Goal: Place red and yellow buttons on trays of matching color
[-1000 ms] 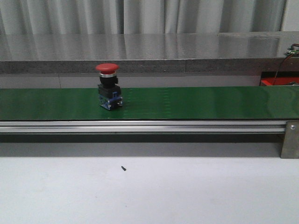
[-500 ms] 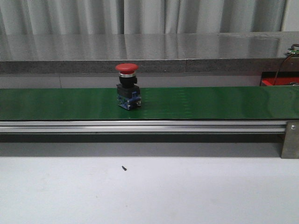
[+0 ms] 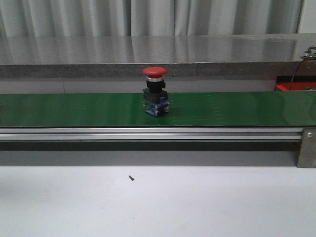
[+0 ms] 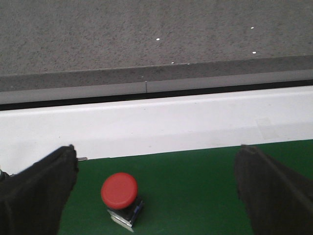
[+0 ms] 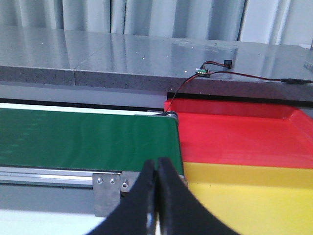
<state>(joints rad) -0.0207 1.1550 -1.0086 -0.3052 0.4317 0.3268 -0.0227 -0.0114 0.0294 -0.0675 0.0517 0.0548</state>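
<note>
A red button with a black and blue base stands upright on the green conveyor belt. In the left wrist view the red button sits below my left gripper, which is open, nearer one of its wide-apart fingers. My right gripper is shut on nothing, hanging at the belt's end by the red tray and the yellow tray. No yellow button is in view. Neither gripper shows in the front view.
A metal rail runs along the belt's front, with a bracket at its right end. A grey stone ledge lies behind the belt. A small dark speck lies on the white table. A wired circuit board sits on the ledge.
The red button has travelled rightwards along the belt, from left of centre to about the centre of the front view.
</note>
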